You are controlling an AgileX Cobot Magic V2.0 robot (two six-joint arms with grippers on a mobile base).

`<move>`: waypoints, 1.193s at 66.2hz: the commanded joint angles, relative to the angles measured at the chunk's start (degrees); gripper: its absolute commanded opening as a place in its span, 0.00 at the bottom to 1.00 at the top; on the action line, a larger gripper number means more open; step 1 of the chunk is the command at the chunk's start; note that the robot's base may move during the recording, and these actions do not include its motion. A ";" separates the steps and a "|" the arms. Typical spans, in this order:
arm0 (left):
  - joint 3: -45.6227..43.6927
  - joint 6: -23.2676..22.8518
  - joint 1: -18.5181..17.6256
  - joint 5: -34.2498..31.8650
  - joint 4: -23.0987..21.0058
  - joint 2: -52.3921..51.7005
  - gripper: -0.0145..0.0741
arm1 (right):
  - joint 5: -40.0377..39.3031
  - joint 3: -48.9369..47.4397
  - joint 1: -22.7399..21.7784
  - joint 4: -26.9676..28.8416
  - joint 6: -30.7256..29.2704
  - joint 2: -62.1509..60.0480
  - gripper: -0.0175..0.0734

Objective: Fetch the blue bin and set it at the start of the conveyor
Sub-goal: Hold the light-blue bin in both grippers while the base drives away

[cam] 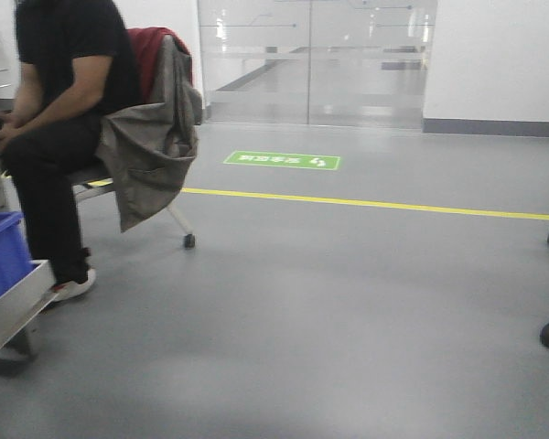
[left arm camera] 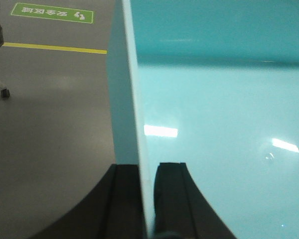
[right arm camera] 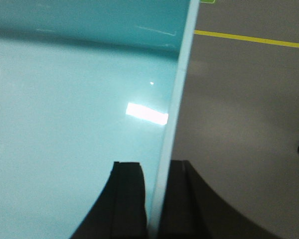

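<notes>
The left gripper (left arm camera: 148, 199) is clamped on one thin wall of the blue bin (left arm camera: 219, 119). The right gripper (right arm camera: 155, 199) pinches the opposite wall, with grey floor (right arm camera: 239, 124) beyond.

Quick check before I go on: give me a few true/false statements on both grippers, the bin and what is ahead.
1. The left gripper has a wall of the blue bin between its fingers. True.
2. The right gripper is open and clear of the bin. False: it is shut on the bin's opposite wall.
3. The bin sits on a conveyor belt. False: no belt shows in any view; grey floor lies beside the bin.
4. A person sits ahead on a chair with a jacket draped over it. True.
</notes>
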 commanded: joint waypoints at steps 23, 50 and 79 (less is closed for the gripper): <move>-0.58 0.45 -0.23 -4.01 -0.60 -0.88 0.04 | -1.82 -0.51 -0.09 -0.04 -1.21 -0.66 0.03; -0.58 0.45 -0.23 -4.01 -0.60 -0.88 0.04 | -1.82 -0.51 -0.09 -0.04 -1.21 -0.66 0.03; -0.58 0.45 -0.23 -4.01 -0.11 -0.88 0.04 | -1.82 -0.51 -0.09 -0.04 -1.21 -0.66 0.03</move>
